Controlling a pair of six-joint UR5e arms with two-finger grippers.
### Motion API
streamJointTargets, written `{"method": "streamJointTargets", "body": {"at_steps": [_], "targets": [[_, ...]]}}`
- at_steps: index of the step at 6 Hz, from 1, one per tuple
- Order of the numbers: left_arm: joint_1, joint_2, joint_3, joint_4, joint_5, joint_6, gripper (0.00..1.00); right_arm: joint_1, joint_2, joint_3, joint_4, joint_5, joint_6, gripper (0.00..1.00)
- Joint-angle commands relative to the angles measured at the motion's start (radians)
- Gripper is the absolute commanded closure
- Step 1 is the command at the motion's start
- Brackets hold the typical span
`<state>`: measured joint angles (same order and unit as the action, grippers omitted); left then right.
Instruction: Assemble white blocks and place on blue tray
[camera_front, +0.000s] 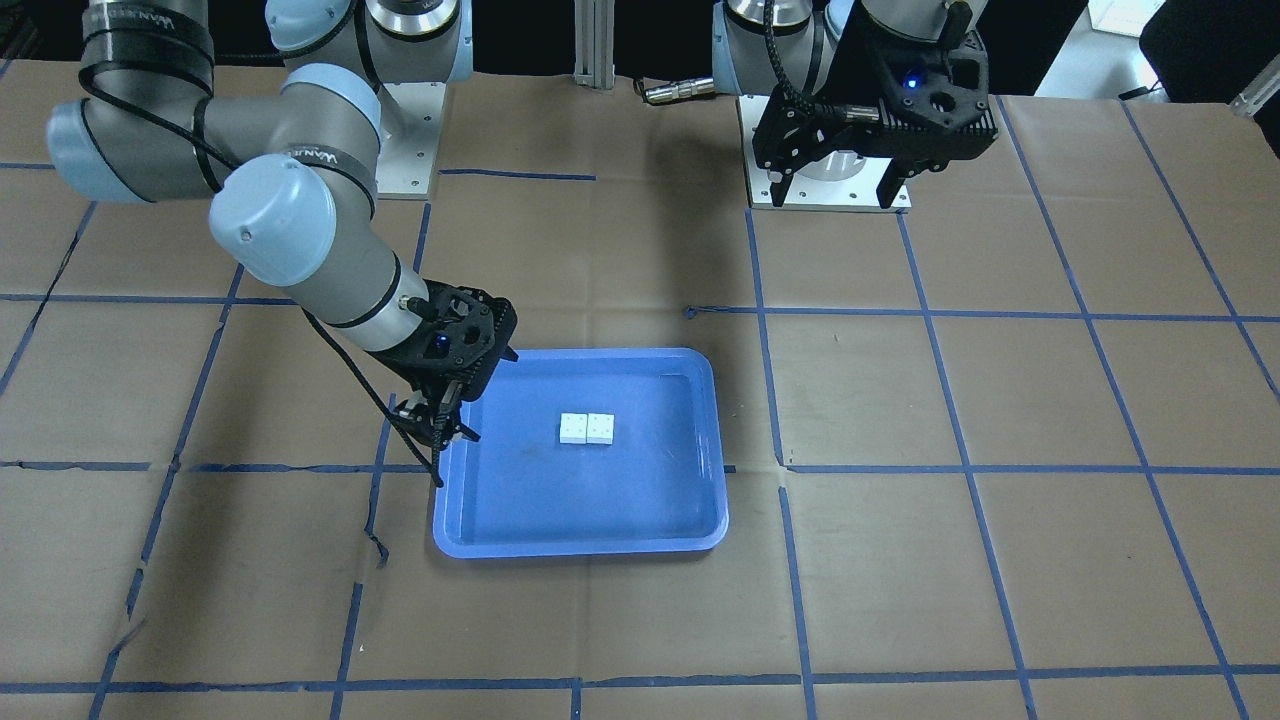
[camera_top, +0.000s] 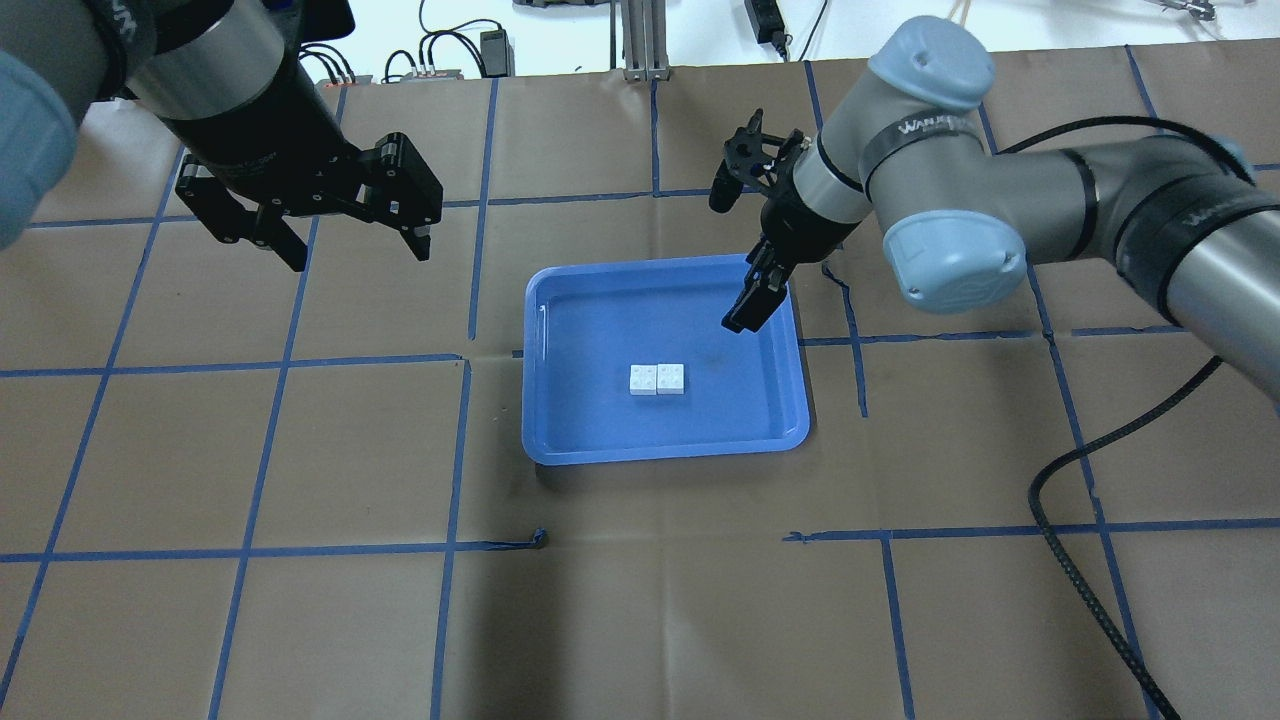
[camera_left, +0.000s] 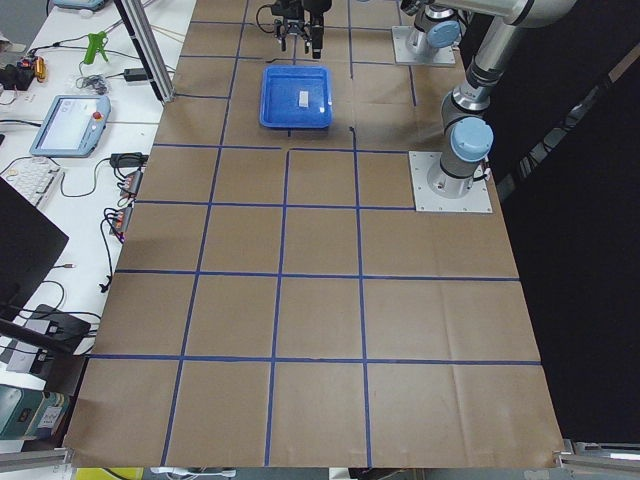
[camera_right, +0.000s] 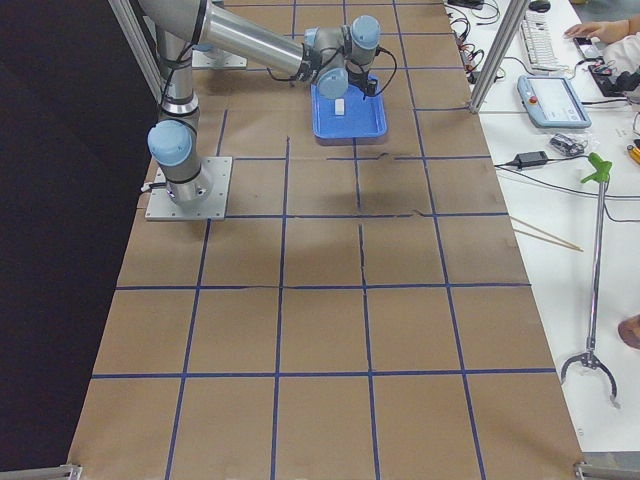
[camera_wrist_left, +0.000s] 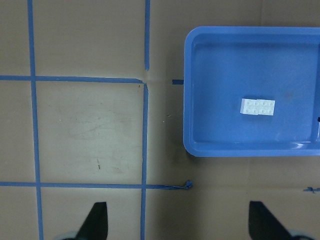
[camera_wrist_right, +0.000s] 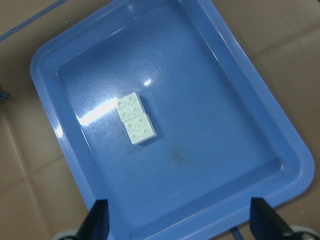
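Observation:
Two white blocks (camera_top: 657, 379) lie side by side, touching, studs up, near the middle of the blue tray (camera_top: 600, 420). They also show in the front view (camera_front: 586, 428), the left wrist view (camera_wrist_left: 257, 106) and the right wrist view (camera_wrist_right: 135, 118). My right gripper (camera_top: 748, 305) hovers over the tray's right edge, open and empty, apart from the blocks; its fingertips (camera_wrist_right: 100, 220) stand wide. My left gripper (camera_top: 360, 255) is open and empty, raised over the paper far to the tray's left.
Brown paper with a blue tape grid (camera_top: 465, 360) covers the table. The right arm's black cable (camera_top: 1080, 470) hangs at the right. The arms' base plates (camera_front: 830, 190) stand at the robot's side. Desks with equipment (camera_right: 550, 100) lie beyond the table.

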<state>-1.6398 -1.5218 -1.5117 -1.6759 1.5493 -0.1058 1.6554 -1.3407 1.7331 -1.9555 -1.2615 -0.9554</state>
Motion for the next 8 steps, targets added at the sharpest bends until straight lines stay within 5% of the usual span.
{"method": "streamJointTargets", "body": {"at_steps": [1, 2, 4, 8], "targets": [[0.0, 0.0, 0.001, 0.001, 0.0, 0.0, 0.01, -0.018, -0.058, -0.105, 0.226, -0.12, 0.38, 0.0], [0.0, 0.0, -0.001, 0.001, 0.0, 0.0, 0.01, -0.041, -0.09, -0.156, 0.295, -0.215, 0.567, 0.0], [0.0, 0.0, 0.001, 0.001, 0.0, 0.0, 0.01, -0.124, -0.136, -0.246, 0.49, -0.265, 0.801, 0.0], [0.0, 0.0, 0.001, -0.001, 0.0, 0.0, 0.01, -0.067, -0.196, -0.261, 0.543, -0.277, 1.058, 0.0]]}}
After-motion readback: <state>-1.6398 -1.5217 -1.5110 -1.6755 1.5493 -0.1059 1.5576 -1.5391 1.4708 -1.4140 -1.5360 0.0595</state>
